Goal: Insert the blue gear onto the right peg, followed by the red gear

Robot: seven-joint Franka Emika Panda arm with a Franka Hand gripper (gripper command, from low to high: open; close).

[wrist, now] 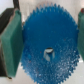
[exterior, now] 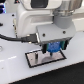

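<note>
1. Exterior view, arm: reaching down over the white plate with black border, lying on a white table.
2. Exterior view, gripper: hanging just above the plate, clamping the blue gear between dark fingers, with a good part of the blue showing beneath the wrist body.
3. Exterior view, pin: standing as a thin dark upright on the plate, toward the exterior view's left of the gear and apart from it; impossible to tell whether the taller or the shorter one.
4. Wrist view, blue gear: filling most of the picture, toothed rim sharp along the upper edge, centre hole showing pale.
5. Wrist view, pads: pressing green faces against opposite sides of the toothed rim, jaws spread only to the gear's width, gripping firmly.
</note>
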